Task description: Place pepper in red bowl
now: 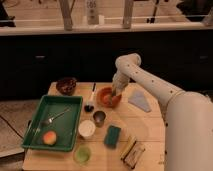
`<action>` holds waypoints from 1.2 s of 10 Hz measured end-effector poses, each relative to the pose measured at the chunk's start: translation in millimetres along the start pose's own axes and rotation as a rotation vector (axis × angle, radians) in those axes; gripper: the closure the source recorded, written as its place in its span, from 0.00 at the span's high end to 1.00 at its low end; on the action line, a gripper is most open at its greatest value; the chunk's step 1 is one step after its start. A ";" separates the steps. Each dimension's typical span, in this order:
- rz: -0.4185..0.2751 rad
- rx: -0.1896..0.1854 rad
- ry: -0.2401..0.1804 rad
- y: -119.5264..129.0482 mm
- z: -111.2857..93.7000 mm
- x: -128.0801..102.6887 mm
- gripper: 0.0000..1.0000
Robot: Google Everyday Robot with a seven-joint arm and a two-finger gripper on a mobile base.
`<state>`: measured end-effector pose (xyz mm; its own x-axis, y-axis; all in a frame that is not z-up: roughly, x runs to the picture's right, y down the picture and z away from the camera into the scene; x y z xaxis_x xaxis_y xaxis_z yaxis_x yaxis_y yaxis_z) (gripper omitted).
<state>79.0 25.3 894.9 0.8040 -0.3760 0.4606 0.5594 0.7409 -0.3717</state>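
The red bowl [106, 100] sits on the wooden table near its back edge. My gripper [115, 91] comes down from the right and reaches over the bowl's right rim, its tip inside or just above the bowl. The pepper does not show clearly. It is hidden by the gripper or lost in the shaded inside of the bowl, and I cannot tell which.
A dark brown bowl [66, 85] stands at the back left. A green tray [67, 131] on the left holds a fork [54, 118] and an orange-pink fruit [49, 138]. In front of the red bowl are a metal cup [99, 117], white cup [86, 128], green sponge [112, 136], green cup [82, 154] and snack packets [131, 150]. A grey cloth [140, 101] lies to the right.
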 end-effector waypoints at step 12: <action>-0.027 -0.015 0.004 -3.7 6.8 -5.6 0.80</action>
<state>71.0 28.5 899.1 0.7891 -0.3979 0.4679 0.5840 0.7219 -0.3711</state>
